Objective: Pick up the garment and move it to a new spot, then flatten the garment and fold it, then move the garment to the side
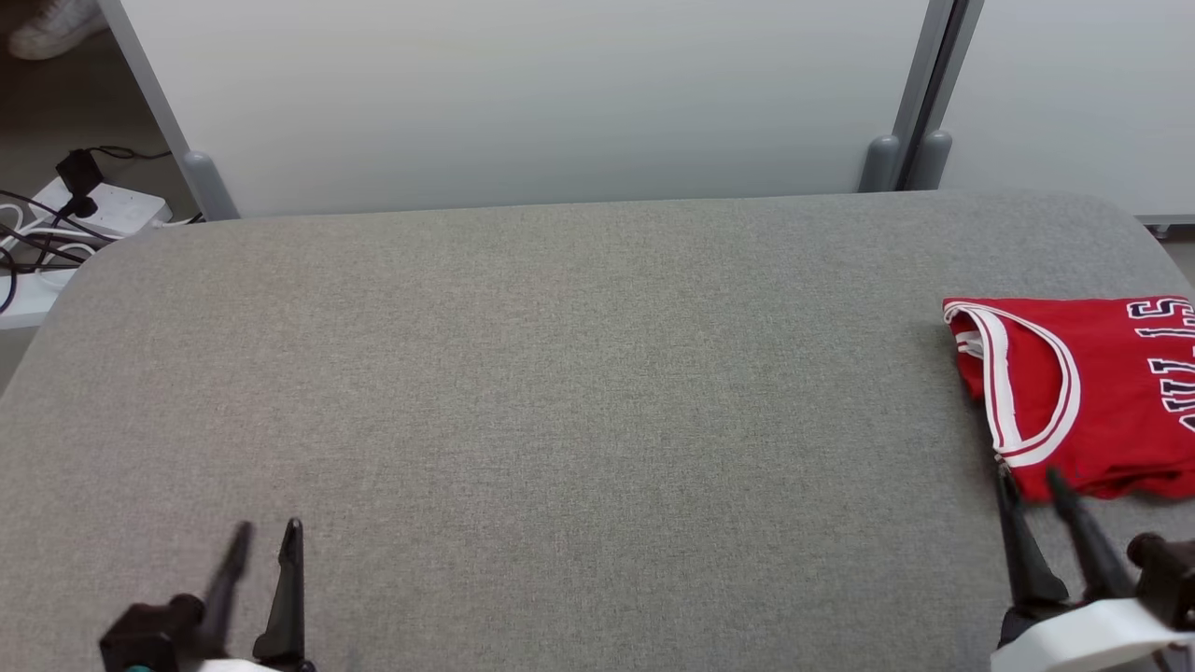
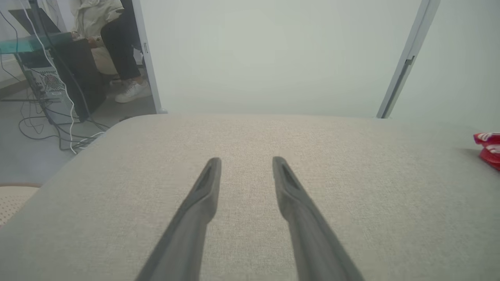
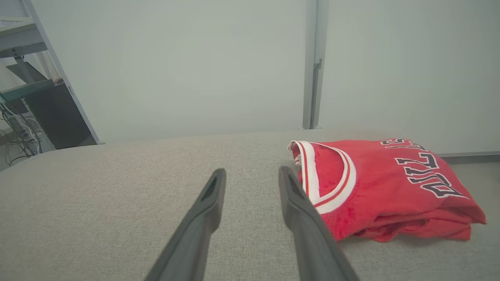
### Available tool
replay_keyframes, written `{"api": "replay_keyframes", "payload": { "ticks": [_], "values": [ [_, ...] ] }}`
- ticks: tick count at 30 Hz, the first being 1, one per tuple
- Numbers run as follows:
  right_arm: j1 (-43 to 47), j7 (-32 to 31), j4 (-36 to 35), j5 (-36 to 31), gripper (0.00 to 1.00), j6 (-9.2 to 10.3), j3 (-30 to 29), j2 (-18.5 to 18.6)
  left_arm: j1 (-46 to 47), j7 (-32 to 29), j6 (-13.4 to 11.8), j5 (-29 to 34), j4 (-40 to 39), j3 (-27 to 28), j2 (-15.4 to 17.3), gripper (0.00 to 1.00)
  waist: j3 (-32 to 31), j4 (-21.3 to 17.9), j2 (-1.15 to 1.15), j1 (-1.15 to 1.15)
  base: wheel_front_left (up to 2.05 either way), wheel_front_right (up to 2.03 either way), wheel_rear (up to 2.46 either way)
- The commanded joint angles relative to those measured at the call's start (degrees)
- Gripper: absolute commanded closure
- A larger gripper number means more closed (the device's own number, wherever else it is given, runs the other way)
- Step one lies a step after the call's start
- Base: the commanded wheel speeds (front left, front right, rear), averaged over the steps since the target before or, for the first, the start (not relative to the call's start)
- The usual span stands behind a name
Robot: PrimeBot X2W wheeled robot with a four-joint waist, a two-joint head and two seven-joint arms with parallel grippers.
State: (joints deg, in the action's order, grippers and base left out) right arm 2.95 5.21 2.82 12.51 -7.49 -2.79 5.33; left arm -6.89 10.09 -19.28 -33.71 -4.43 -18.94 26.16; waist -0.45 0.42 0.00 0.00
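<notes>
Holding my left gripper (image 1: 269,528) and right gripper (image 1: 1029,474) spread, empty; jersey (image 1: 1111,392) lies folded at the right of the table (image 1: 560,373), beside my right gripper; a careless brush could rumple it.

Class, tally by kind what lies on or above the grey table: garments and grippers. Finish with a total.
Garments: 1, the folded red jersey
Grippers: 2, the left gripper and the right gripper
Total: 3
</notes>
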Motion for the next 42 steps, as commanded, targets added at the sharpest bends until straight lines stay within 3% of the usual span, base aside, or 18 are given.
{"api": "replay_keyframes", "payload": {
  "ticks": [1,8,13,42],
  "values": [
    [0.25,0.0,0.72,0.08,1.0,0.0,0.04,-0.28,-0.1,-0.02,0.01,-0.05,0.75,-0.41,-0.67,1.0,0.0,0.0,0.0,0.0,0.0,0.0,0.0],
    [-0.23,-0.69,1.24,4.57,1.0,0.0,-0.19,-0.4,0.36,-0.81,1.36,-3.47,1.31,0.9,-1.86,1.0,-0.09,-0.03,0.0,0.13,0.0,0.0,0.0],
    [-0.61,-1.15,1.7,7.76,1.0,0.0,-0.33,-0.48,0.97,-1.41,2.45,-5.89,2.17,1.84,-2.68,1.0,0.05,-0.04,0.0,0.01,0.0,0.0,0.0],
    [-2.84,-3.86,4.17,26.2,1.0,0.0,-1.22,-0.99,4.25,-4.97,8.79,-19.74,6.74,7.47,-7.64,1.0,0.2,-0.14,0.0,0.0,0.0,0.0,0.0]
  ]
}}
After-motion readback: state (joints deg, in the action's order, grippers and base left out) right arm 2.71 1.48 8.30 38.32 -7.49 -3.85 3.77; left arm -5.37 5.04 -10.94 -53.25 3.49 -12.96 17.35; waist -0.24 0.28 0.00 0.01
